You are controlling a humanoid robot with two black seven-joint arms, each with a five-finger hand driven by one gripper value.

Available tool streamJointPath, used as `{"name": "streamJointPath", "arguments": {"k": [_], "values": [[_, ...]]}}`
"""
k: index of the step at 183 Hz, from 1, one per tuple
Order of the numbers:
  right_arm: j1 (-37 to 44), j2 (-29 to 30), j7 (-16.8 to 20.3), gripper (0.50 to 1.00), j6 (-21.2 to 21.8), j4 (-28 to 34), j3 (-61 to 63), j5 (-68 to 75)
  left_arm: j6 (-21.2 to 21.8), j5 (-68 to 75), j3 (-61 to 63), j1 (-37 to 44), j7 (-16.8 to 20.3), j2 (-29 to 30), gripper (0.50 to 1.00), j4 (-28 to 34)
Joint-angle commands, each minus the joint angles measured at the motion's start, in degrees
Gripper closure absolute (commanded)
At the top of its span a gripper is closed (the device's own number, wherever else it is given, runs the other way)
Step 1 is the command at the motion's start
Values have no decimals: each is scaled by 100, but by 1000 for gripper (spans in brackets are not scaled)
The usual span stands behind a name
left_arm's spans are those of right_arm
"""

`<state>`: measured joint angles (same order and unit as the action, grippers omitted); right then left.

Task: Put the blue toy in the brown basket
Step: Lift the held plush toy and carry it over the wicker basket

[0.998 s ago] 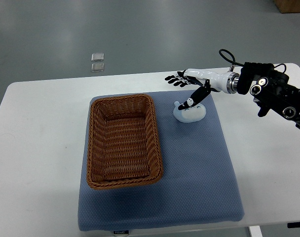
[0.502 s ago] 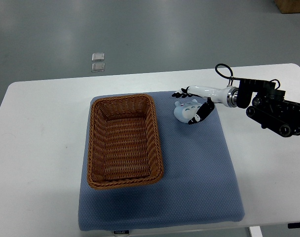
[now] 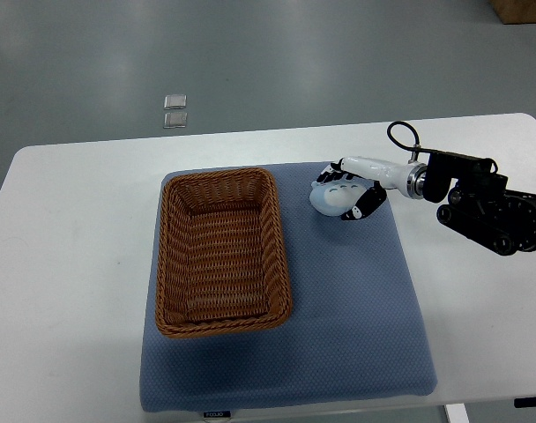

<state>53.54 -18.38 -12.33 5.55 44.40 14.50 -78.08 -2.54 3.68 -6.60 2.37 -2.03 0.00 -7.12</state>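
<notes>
The pale blue toy (image 3: pixel 330 197) lies on the blue mat (image 3: pixel 356 300), just right of the brown wicker basket (image 3: pixel 222 251). My right hand (image 3: pixel 349 192) comes in from the right and its fingers are curled around the toy, thumb on the near side, other fingers over the far side. The toy still rests low on the mat. The basket is empty. The left arm is not in view.
The mat lies on a white table (image 3: pixel 74 264). Two small clear packets (image 3: pixel 174 110) lie on the floor beyond the table's far edge. The right forearm with its black housing (image 3: pixel 488 211) stretches over the table's right side.
The right hand has dropped from above the toy and closed its fingers around it. The toy has tipped and shifted slightly under the hand.
</notes>
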Motion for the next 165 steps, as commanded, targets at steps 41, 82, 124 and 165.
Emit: {"name": "streamJointPath", "arguments": {"k": [41,82,124,165], "values": [[51,1,-270,1000,-89,16,96,82,-1,1,1,0,0,0,500,0],[253,19,-603,1000,-379,52,422,144,-1,1,1,0,0,0,500,0],[393,414,-1052,1000,-370,280,606,144,-1,-8,1,0,0,0,500,0],[525,1153,-1061,1000,-344,438,597,118,-1,1,1,0,0,0,500,0]]}}
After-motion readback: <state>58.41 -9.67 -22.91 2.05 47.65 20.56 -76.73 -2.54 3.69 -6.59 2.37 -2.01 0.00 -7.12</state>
